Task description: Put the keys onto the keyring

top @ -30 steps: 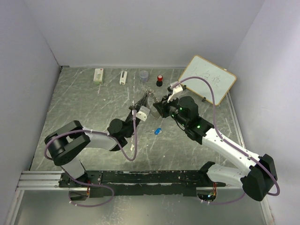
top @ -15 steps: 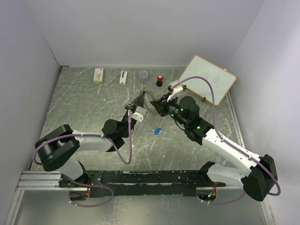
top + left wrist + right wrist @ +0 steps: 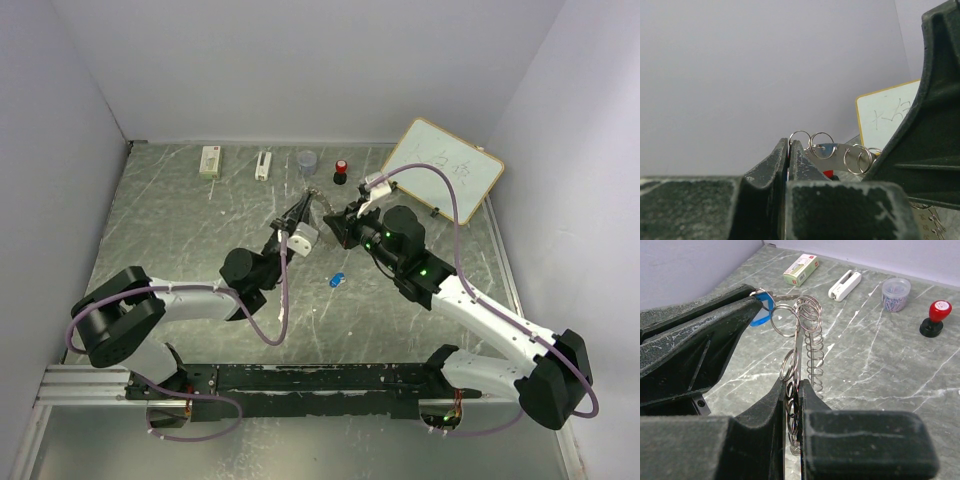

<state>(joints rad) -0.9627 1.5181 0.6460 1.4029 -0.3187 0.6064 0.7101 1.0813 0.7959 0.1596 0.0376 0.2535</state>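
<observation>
Keyring stands upright in the right gripper, whose fingers are pressed onto its lower part; many small rings hang along it. I see the left gripper squeezed together on the head of a blue key, with the metal blade pointing at the top rings. The blade reaches the rings, but I cannot tell if it passes through one. Both grippers hold their things above the table. A second blue key lies flat on the table, near the right arm.
</observation>
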